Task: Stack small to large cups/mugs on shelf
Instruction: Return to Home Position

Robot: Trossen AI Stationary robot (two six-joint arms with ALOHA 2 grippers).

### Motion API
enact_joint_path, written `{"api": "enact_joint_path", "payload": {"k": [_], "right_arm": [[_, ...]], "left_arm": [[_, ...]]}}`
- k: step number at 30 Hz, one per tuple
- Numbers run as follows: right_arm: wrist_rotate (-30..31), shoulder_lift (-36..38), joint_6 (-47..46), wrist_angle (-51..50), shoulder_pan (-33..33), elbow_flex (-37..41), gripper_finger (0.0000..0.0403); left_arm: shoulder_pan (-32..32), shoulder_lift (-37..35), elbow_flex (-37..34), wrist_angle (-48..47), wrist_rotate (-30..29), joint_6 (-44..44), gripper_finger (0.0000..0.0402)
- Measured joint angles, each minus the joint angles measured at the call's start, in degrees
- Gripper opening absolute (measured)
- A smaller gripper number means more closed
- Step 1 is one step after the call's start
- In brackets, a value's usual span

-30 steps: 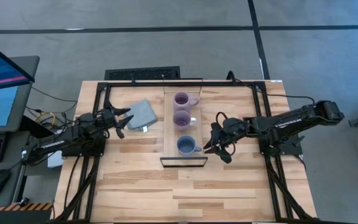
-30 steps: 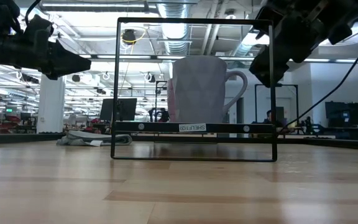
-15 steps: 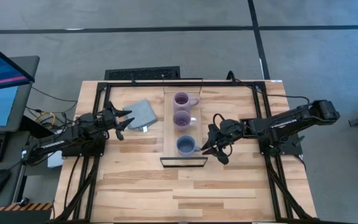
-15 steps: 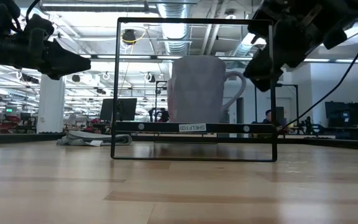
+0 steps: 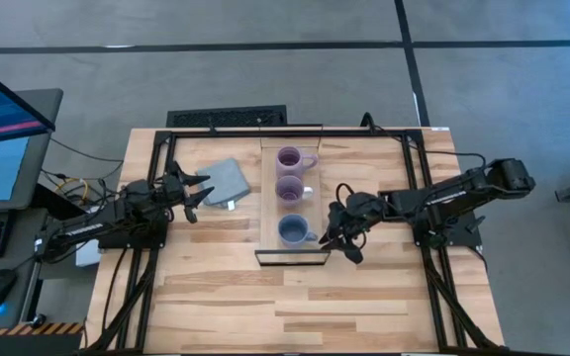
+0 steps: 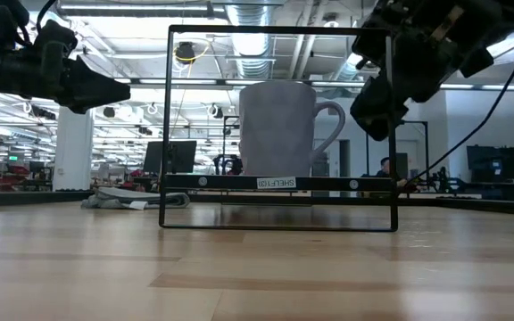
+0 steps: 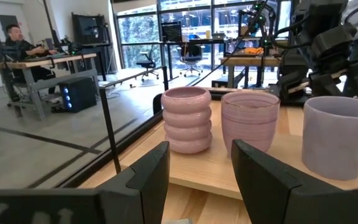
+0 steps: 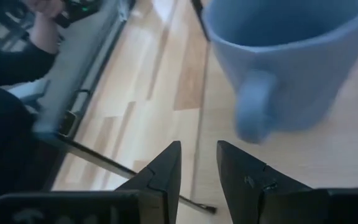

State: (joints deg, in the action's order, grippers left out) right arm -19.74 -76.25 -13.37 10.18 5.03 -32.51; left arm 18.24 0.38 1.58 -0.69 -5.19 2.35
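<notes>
- Dark and raised off the table (image 5: 364,297), your left gripper (image 5: 194,194) is hovering at the left side, just beside the grey-blue cloth (image 5: 226,181). Its fingers are standing partly apart and holding nothing, so you are treating this arm as the waiting one.
- Along the middle of the table the pale wooden shelf (image 5: 269,213) is lying inside a thin black frame (image 6: 169,125). All three mugs are standing upright on it in a row, none nested in another: the far purple mug (image 5: 290,158), the middle purple mug (image 5: 289,188), and the blue mug (image 5: 293,229) nearest the dark front edge, its handle pointing toward your right arm.
- Your right gripper (image 5: 339,237) is hanging just beside that handle. Its fingers are sitting a little apart with nothing between them, and its wrist view is showing a gap between the fingertips and the handle.
- Judging from this, you are bringing the right gripper in toward the blue mug's handle.
- The next move is probably calling for you to close the right gripper on the handle. Keep clear of the frame's near post as you move in.
</notes>
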Motion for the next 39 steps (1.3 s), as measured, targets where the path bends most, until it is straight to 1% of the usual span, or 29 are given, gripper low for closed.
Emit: {"api": "enact_joint_path", "payload": {"k": [3,11,18,24,33,39], "right_arm": [[-1.5,0.0,-0.2,1.8,0.5,0.0,0.0127],[-1.6,0.0,-0.1,3.4,0.8,0.0,0.0127],[0.5,0.0,1.2,5.3,0.8,0.0,0.0127],[0.8,0.0,1.3,4.9,0.8,0.0,0.0127],[6.2,0.1,1.8,2.8,0.8,0.0,0.0127],[6.5,0.1,3.0,2.7,0.8,0.0,0.0127]], "left_arm": [[0.0,0.0,0.0,0.0,0.0,0.0,0.0164],[0.0,0.0,0.0,0.0,-0.1,0.0,0.0164],[0.0,0.0,0.0,0.0,0.0,0.0,0.0164],[0.0,0.0,0.0,0.0,0.0,-0.1,0.0164],[0.0,0.0,0.0,0.0,0.0,-0.1,0.0164],[0.0,0.0,0.0,0.0,0.0,-0.2,0.0164]]}}
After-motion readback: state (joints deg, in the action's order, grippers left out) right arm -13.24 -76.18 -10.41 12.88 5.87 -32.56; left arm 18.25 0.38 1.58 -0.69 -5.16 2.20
